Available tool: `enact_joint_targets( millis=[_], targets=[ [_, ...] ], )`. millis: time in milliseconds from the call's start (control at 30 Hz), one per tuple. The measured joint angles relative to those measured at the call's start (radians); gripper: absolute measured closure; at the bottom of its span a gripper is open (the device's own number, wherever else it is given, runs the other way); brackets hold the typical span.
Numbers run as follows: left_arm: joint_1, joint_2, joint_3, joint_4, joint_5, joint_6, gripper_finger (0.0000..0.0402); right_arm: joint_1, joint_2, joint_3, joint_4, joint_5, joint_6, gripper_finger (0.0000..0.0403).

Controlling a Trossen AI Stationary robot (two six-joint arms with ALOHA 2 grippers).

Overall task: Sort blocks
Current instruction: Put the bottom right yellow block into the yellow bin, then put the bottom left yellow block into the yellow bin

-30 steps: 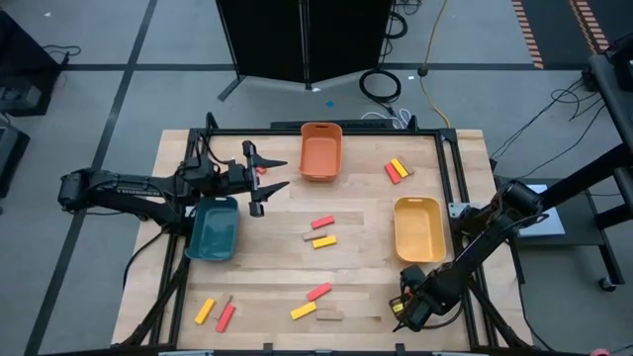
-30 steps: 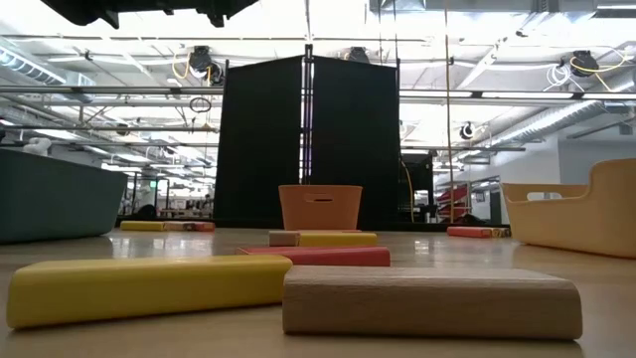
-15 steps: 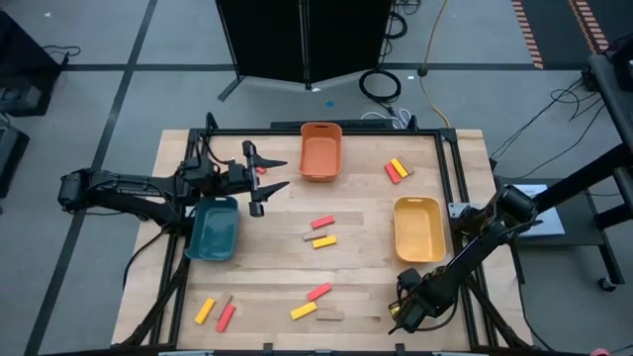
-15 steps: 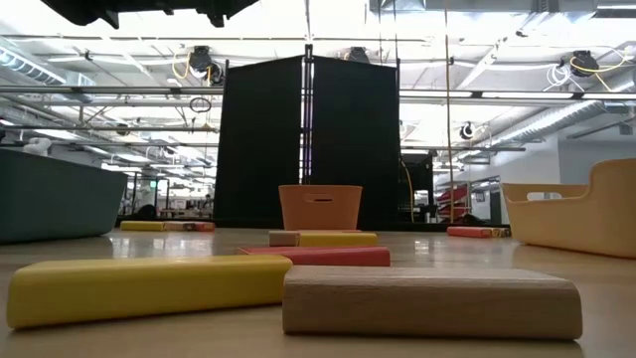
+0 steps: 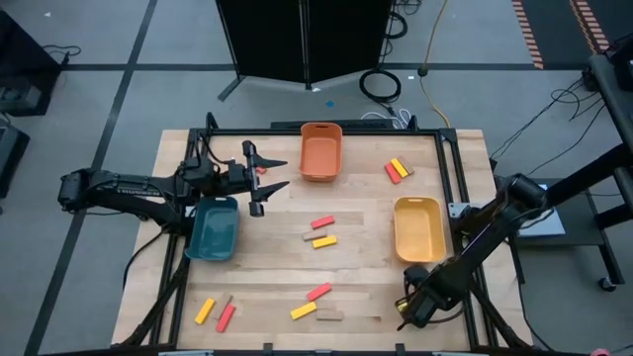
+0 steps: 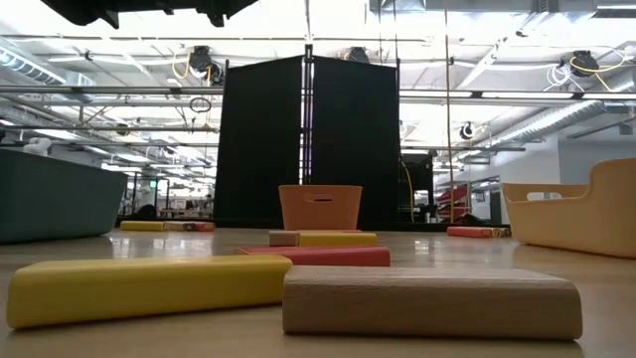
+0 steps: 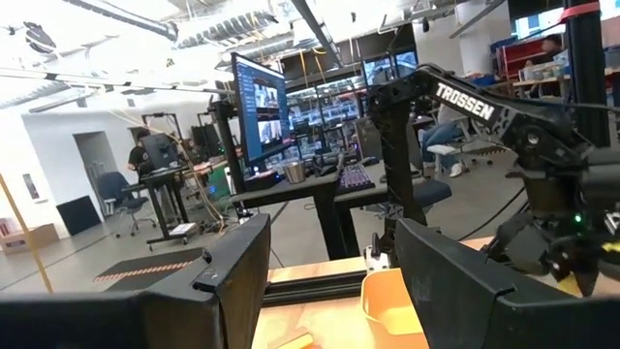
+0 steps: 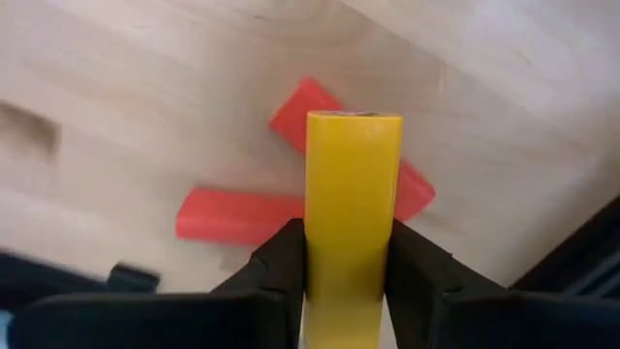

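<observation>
The left gripper (image 5: pixel 275 174) hangs spread wide and empty just beyond the teal rectangular bin (image 5: pixel 214 226). The right gripper (image 8: pixel 345 254) pinches a yellow flat wooden block (image 8: pixel 351 194) between its fingers, two red flat wooden blocks (image 8: pixel 242 214) lying past its tip.

You see an orange bin (image 5: pixel 320 150) at the far edge, a yellow bin (image 5: pixel 418 228) right, a teal bin (image 5: pixel 214 228) left, on the wooden table (image 5: pixel 366 213).
</observation>
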State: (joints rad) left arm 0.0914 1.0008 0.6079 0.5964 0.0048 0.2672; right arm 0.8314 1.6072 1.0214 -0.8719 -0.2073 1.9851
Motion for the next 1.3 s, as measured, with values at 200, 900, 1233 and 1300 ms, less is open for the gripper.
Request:
enact_joint_targets(
  millis=[200,900,1233,1300],
  targets=[
    [0.000,0.000,0.000,0.000,0.000,0.000,0.0181,0.000,-0.107,0.000,-0.072,0.108,-0.019,0.0304],
    [0.000,0.000,0.000,0.016,0.000,0.009,0.0181,-0.344,-0.321,0.001,-0.534,0.412,-0.331,0.0274],
    [0.000,0.000,0.000,-0.015,0.000,0.003,0.0181,-0.488,-0.321,0.001,-0.555,0.387,-0.511,0.0191],
    [0.000,0.000,0.000,-0.028,0.000,0.001,0.0181,-0.504,-0.321,0.001,-0.555,0.387,-0.541,0.0180]
  ],
)
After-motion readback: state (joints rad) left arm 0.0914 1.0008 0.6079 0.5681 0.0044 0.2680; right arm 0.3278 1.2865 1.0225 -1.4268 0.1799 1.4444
